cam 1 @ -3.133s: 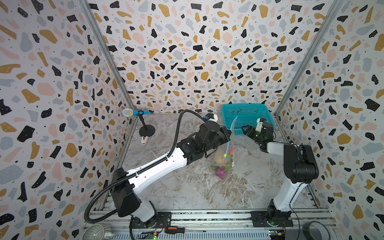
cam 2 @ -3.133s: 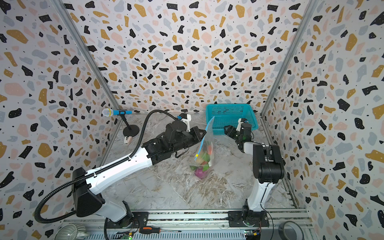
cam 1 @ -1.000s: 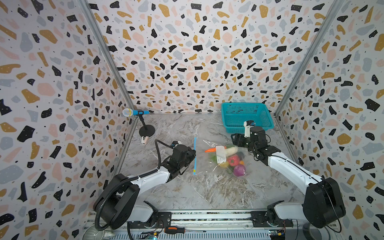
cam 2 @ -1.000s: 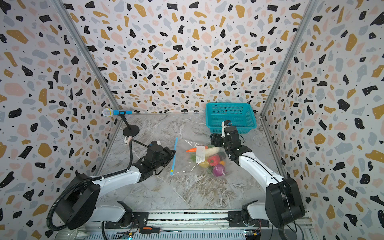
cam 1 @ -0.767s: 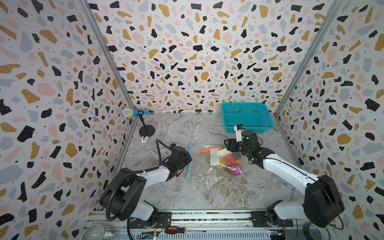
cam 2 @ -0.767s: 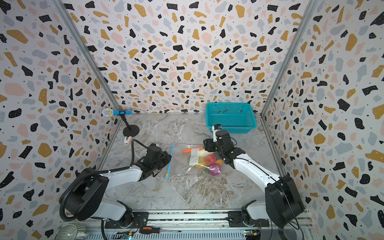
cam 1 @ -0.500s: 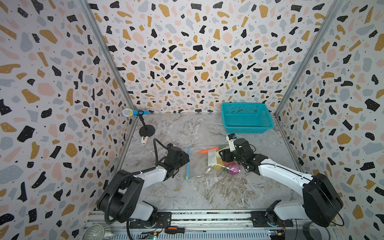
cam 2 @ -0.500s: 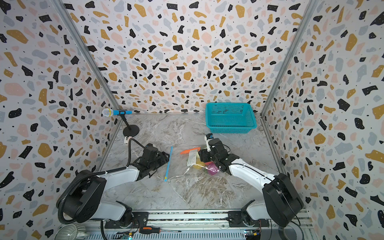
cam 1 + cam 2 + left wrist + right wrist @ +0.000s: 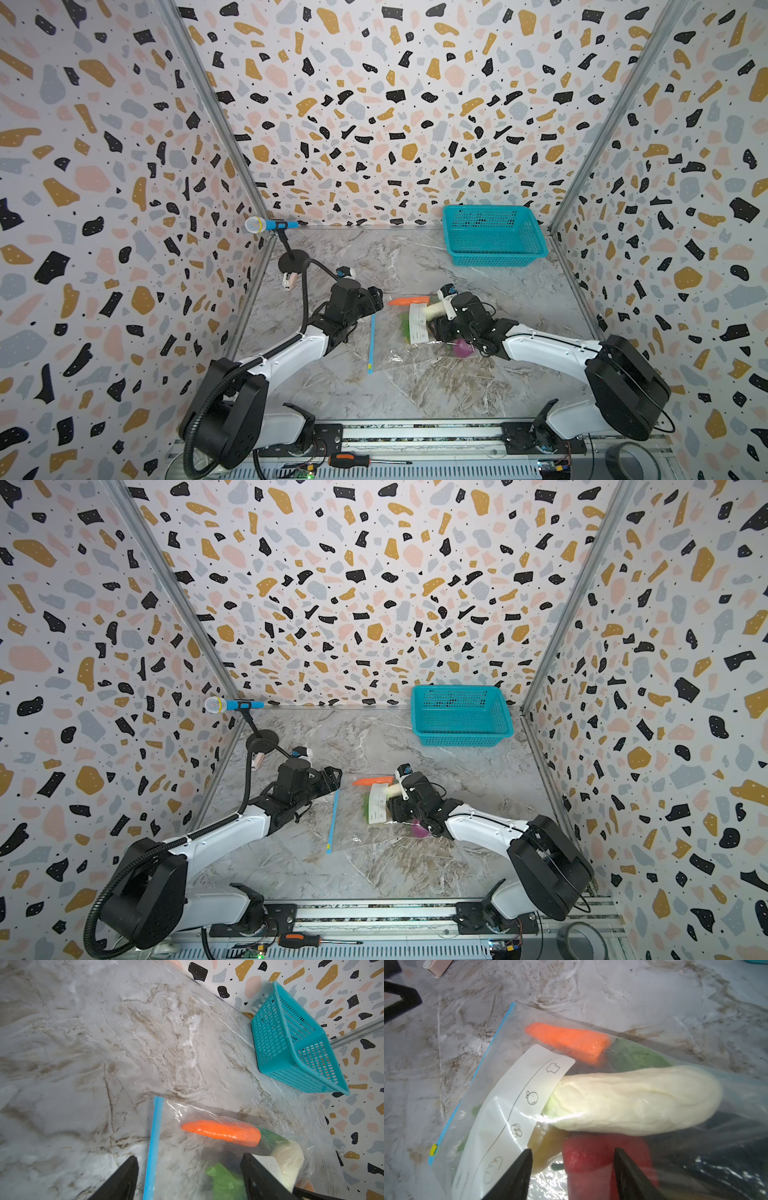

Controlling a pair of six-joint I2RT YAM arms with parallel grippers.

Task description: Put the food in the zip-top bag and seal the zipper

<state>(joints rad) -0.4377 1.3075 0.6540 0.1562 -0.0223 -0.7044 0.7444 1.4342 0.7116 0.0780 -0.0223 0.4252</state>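
The zip-top bag (image 9: 399,353) lies flat on the marble table, its food inside: orange carrot (image 9: 409,300), white cabbage piece (image 9: 633,1101), greens (image 9: 224,1182), red pepper (image 9: 591,1161), purple onion (image 9: 462,347). The zipper (image 9: 371,343) runs along the bag's left edge, with the yellow slider (image 9: 433,1150) at the near end. My left gripper (image 9: 189,1156) is open just above the zipper's (image 9: 153,1142) far end and holds nothing. My right gripper (image 9: 573,1150) is open over the bag, its fingers on either side of the red pepper under the plastic.
A teal mesh basket (image 9: 494,243) stands at the back right by the wall. A toy microphone on a black stand (image 9: 286,249) and a small pink-white object (image 9: 289,279) sit at the back left. Patterned walls close three sides.
The bag, hanging from my left gripper three seconds ago, now lies flat and has slid left. My left gripper has opened off the zipper edge. My right gripper moved left over the food.
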